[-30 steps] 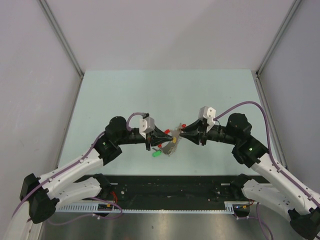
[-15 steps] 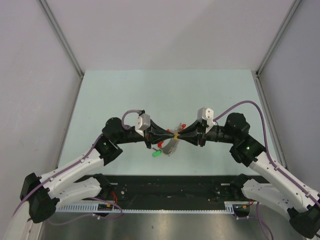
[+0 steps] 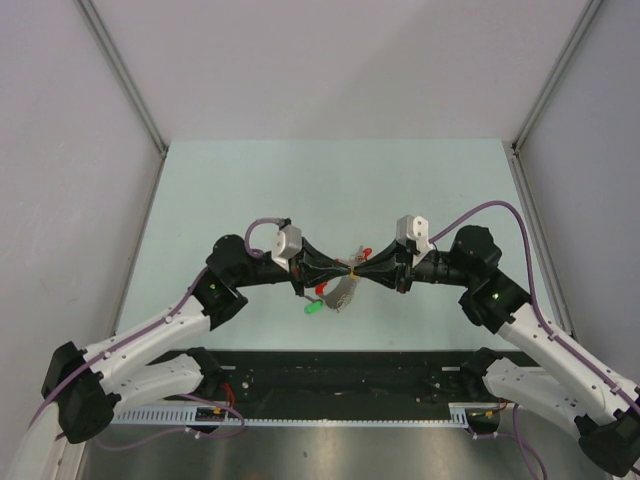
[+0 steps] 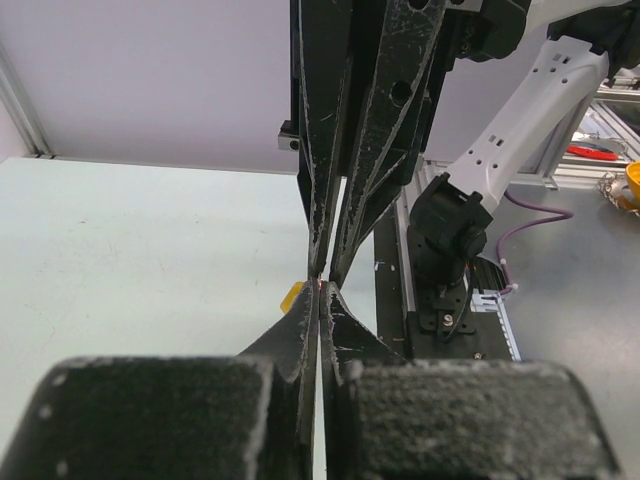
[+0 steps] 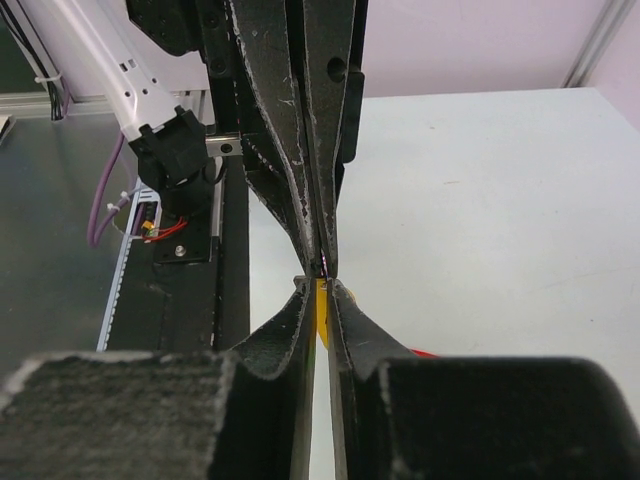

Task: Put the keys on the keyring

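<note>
The two grippers meet tip to tip above the table's middle. My left gripper [image 3: 346, 270] [image 4: 320, 290] is shut on the keyring, whose red band shows only as a thin glint at the tips. A pale grey ridged piece lies on the table below. My right gripper [image 3: 359, 270] [image 5: 321, 286] is shut on the yellow key [image 3: 353, 270] [image 5: 321, 306], whose head stands edge-on between its fingers. From the left wrist the yellow key [image 4: 291, 297] peeks out left of the tips. A green key [image 3: 313, 307] lies on the table, and a red key [image 3: 367, 251] lies behind the tips.
A small red piece [image 3: 321, 289] sits beside the grey piece, under the left fingers. The black base rail [image 3: 340, 375] runs along the near edge. Grey walls [image 3: 80, 150] close in both sides of the pale green table [image 3: 330, 190].
My right gripper has slid left until its tips touch the left gripper's, and its jaws have narrowed onto the yellow key. The left arm has risen slightly.
</note>
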You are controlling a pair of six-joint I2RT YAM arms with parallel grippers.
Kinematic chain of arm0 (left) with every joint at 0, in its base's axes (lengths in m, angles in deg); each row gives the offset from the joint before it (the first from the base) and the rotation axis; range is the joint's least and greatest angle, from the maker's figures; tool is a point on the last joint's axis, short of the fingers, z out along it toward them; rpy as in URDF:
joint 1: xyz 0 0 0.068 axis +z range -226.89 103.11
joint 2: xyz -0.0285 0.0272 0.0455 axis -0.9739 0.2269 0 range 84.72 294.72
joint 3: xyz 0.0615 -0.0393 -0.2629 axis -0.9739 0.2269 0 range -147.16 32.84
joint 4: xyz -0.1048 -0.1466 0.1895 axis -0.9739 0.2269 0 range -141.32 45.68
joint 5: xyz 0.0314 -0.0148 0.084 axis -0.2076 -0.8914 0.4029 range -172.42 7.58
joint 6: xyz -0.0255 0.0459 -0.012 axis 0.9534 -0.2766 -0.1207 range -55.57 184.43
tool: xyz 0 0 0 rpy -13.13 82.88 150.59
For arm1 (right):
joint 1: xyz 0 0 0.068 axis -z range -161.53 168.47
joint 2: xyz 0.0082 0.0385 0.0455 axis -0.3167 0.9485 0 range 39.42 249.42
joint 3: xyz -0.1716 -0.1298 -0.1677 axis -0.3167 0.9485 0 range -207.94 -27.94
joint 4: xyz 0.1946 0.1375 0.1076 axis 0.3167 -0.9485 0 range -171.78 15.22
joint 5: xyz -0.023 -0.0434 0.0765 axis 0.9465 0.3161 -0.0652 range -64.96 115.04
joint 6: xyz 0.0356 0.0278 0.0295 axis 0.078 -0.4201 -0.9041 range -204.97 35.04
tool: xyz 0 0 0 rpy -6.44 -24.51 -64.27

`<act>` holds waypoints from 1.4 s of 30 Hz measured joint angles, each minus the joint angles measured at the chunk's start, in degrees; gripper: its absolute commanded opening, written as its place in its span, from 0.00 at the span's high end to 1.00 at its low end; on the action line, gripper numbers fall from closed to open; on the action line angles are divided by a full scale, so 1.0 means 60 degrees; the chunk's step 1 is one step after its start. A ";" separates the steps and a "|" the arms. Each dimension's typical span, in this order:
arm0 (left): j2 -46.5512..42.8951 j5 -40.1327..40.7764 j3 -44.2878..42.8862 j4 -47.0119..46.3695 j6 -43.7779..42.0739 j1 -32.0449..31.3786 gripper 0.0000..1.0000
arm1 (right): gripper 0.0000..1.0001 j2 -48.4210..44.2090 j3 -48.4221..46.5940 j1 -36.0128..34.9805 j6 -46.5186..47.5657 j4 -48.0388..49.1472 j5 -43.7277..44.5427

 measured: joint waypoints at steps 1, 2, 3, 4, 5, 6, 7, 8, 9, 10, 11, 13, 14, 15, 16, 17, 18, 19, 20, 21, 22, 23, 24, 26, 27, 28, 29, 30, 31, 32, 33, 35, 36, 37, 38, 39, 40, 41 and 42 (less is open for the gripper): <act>0.0000 0.0000 0.0004 -0.0033 0.0018 0.0000 1.00 | 0.90 0.0015 0.0000 -0.0004 0.0000 0.0000 0.0000; 0.0000 0.0000 0.0004 -0.0055 0.0047 0.0000 1.00 | 0.90 0.0044 0.0000 -0.0015 0.0000 0.0015 -0.0007; 0.0000 0.0000 0.0007 -0.0084 0.0066 0.0000 1.00 | 0.90 0.0073 0.0000 -0.0018 0.0000 0.0025 -0.0015; 0.0000 0.0000 0.0018 -0.0117 0.0073 0.0000 0.99 | 0.90 0.0095 0.0000 -0.0033 0.0000 0.0025 -0.0022; 0.0000 0.0000 0.0033 -0.0149 0.0076 0.0000 1.00 | 0.90 0.0117 0.0000 -0.0047 -0.0004 0.0036 -0.0025; 0.0000 0.0000 0.0040 -0.0171 0.0084 0.0000 1.00 | 0.90 0.0131 0.0000 -0.0062 -0.0004 0.0051 -0.0025; 0.0000 0.0000 0.0047 -0.0189 0.0095 0.0004 1.00 | 0.90 0.0149 0.0000 -0.0066 -0.0004 0.0062 -0.0025; 0.0000 0.0000 0.0051 -0.0197 0.0098 0.0004 0.99 | 0.90 0.0160 0.0000 -0.0066 -0.0004 0.0069 -0.0025; 0.0000 0.0000 0.0055 -0.0208 0.0113 0.0004 1.00 | 0.90 0.0168 0.0000 -0.0076 -0.0007 0.0069 -0.0025; 0.0000 0.0000 0.0062 -0.0219 0.0142 0.0004 1.00 | 0.90 0.0171 0.0000 -0.0084 -0.0011 0.0076 -0.0025; 0.0000 0.0000 0.0066 -0.0233 0.0153 0.0004 0.99 | 0.90 0.0171 0.0000 -0.0095 -0.0022 0.0076 -0.0025; 0.0000 0.0000 0.0069 -0.0248 0.0164 0.0007 0.99 | 0.90 0.0171 0.0000 -0.0109 -0.0047 0.0095 -0.0025; 0.0000 0.0000 0.0069 -0.0259 0.0168 0.0011 1.00 | 0.90 0.0171 0.0000 -0.0117 -0.0076 0.0106 -0.0025; 0.0000 -0.0004 0.0069 -0.0270 0.0171 0.0011 1.00 | 0.90 0.0171 0.0004 -0.0120 -0.0098 0.0117 -0.0025; 0.0004 -0.0004 0.0069 -0.0288 0.0171 0.0011 1.00 | 0.90 0.0175 0.0004 -0.0124 -0.0109 0.0124 -0.0029; 0.0011 -0.0004 0.0069 -0.0313 0.0171 0.0011 1.00 | 0.90 0.0178 0.0004 -0.0127 -0.0120 0.0131 -0.0029; 0.0036 -0.0018 0.0069 -0.0361 0.0171 0.0007 1.00 | 0.90 0.0186 0.0004 -0.0138 -0.0142 0.0142 -0.0033; 0.0058 -0.0036 0.0069 -0.0390 0.0171 0.0004 1.00 | 0.90 0.0193 0.0004 -0.0146 -0.0153 0.0153 -0.0036; 0.0091 -0.0044 0.0069 -0.0426 0.0171 0.0004 1.00 | 0.90 0.0200 0.0004 -0.0149 -0.0164 0.0175 -0.0033; 0.0124 -0.0058 0.0069 -0.0470 0.0171 0.0004 1.00 | 0.91 0.0208 0.0007 -0.0149 -0.0175 0.0189 -0.0033; 0.0153 -0.0073 0.0069 -0.0503 0.0171 0.0004 1.00 | 0.94 0.0219 0.0007 -0.0149 -0.0178 0.0193 -0.0033; 0.0178 -0.0076 0.0069 -0.0514 0.0171 0.0004 1.00 | 0.97 0.0229 0.0011 -0.0146 -0.0182 0.0193 -0.0033; 0.0208 -0.0076 0.0069 -0.0532 0.0171 0.0004 1.00 | 1.00 0.0237 0.0018 -0.0138 -0.0189 0.0193 -0.0029; 0.0244 -0.0076 0.0069 -0.0543 0.0168 0.0004 1.00 | 1.00 0.0240 0.0044 -0.0120 -0.0193 0.0193 -0.0025; 0.0259 -0.0076 0.0069 -0.0539 0.0171 0.0004 1.00 | 1.00 0.0237 0.0055 -0.0113 -0.0211 0.0193 -0.0022; 0.0262 -0.0073 0.0069 -0.0539 0.0168 0.0004 1.00 | 1.00 0.0240 0.0055 -0.0109 -0.0219 0.0189 -0.0018; 0.0259 -0.0073 0.0069 -0.0539 0.0168 0.0004 1.00 | 1.00 0.0240 0.0058 -0.0106 -0.0219 0.0189 -0.0015; 0.0259 -0.0073 0.0069 -0.0535 0.0160 0.0004 0.99 | 1.00 0.0237 0.0058 -0.0106 -0.0215 0.0182 0.0004; 0.0255 -0.0069 0.0069 -0.0532 0.0157 0.0004 0.99 | 1.00 0.0229 0.0058 -0.0106 -0.0215 0.0168 0.0029; 0.0244 -0.0029 0.0069 -0.0495 0.0149 0.0004 0.98 | 1.00 0.0229 0.0058 -0.0106 -0.0208 0.0146 0.0058; 0.0226 -0.0007 0.0069 -0.0448 0.0131 0.0000 0.94 | 1.00 0.0229 0.0058 -0.0106 -0.0193 0.0120 0.0084; 0.0142 0.0182 0.0069 -0.0240 0.0051 -0.0040 0.90 | 1.00 0.0226 0.0058 -0.0106 -0.0175 0.0040 0.0186; 0.0113 0.0266 0.0069 -0.0160 -0.0025 -0.0058 0.85 | 1.00 0.0215 0.0058 -0.0106 -0.0171 -0.0011 0.0244; 0.0066 0.0379 0.0069 -0.0033 -0.0087 -0.0091 0.83 | 1.00 0.0200 0.0058 -0.0106 -0.0160 -0.0084 0.0328; 0.0004 0.0506 0.0069 0.0131 -0.0193 -0.0127 0.81 | 1.00 0.0186 0.0062 -0.0106 -0.0146 -0.0157 0.0390; -0.0069 0.0568 0.0069 0.0302 -0.0270 -0.0160 0.79 | 1.00 0.0164 0.0062 -0.0117 -0.0120 -0.0262 0.0528; -0.0131 0.0623 0.0069 0.0433 -0.0317 -0.0193 0.78 | 1.00 0.0146 0.0062 -0.0113 -0.0098 -0.0328 0.0608; -0.0222 0.0743 0.0066 0.0608 -0.0423 -0.0222 0.77 | 1.00 0.0127 0.0062 -0.0106 -0.0084 -0.0408 0.0718; -0.0324 0.0812 0.0066 0.0798 -0.0521 -0.0222 0.76 | 1.00 0.0113 0.0062 -0.0098 -0.0066 -0.0506 0.0809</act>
